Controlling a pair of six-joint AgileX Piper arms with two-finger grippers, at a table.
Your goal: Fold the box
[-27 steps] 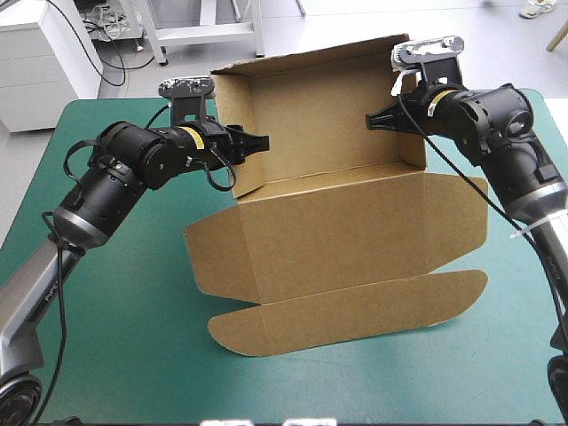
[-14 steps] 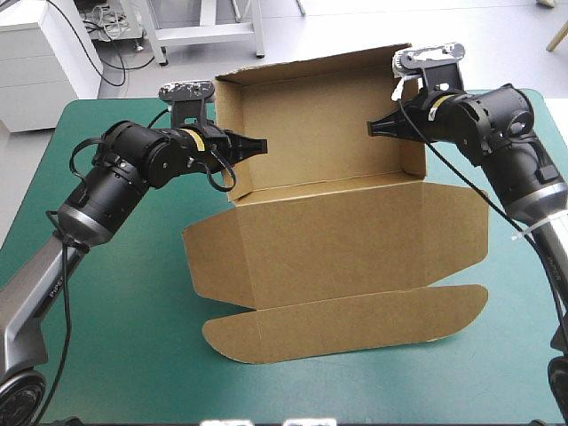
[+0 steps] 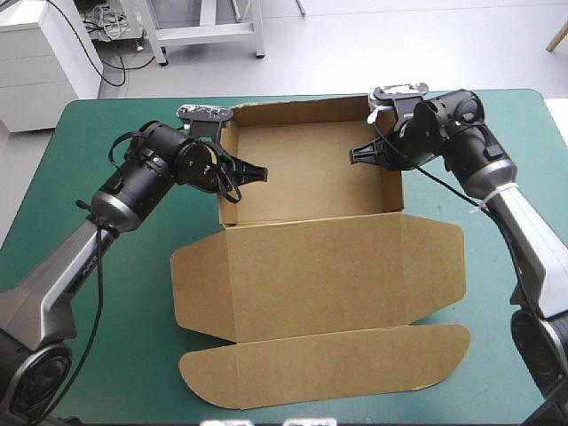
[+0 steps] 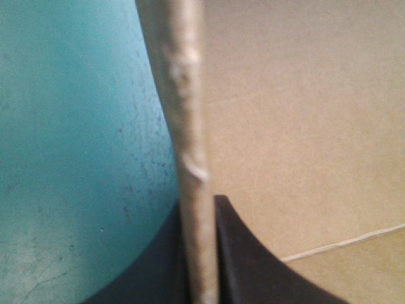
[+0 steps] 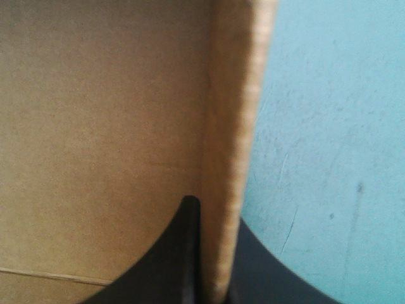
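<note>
Box: the brown cut-board box point(image 3: 306, 173) is held up as an open tray with its walls raised, spanning the gap between the two grippers above the teal-green table cover point(image 3: 115, 293).
Lid: the broad lid panel point(image 3: 311, 257) hangs over the cover, spreading from the tray's near wall, beside and below both grippers. A long round-ended flap point(image 3: 328, 368) hangs beyond it, farthest from the jaws.
Left gripper: the black fin-fingered left gripper point(image 3: 253, 170) is clenched on the tray's left side wall point(image 3: 228, 206), its tips reaching over the tray floor.
Left jaws close up: in the left wrist view the wall's pale cut edge runs straight ahead from between the fingers of the left gripper point(image 4: 199, 228). Brown board lies beside the inner finger and teal-green cover beside the outer one.
Right gripper: the black fin-fingered right gripper point(image 3: 355, 155) grasps the tray's right side wall point(image 3: 393, 191), tips pointing inward toward the left gripper.
Right jaws close up: in the right wrist view the wall's edge rises from between the fingers of the right gripper point(image 5: 214, 218), which are all but closed on it. The tray's inside is beside one finger, the cover beside the other.
</note>
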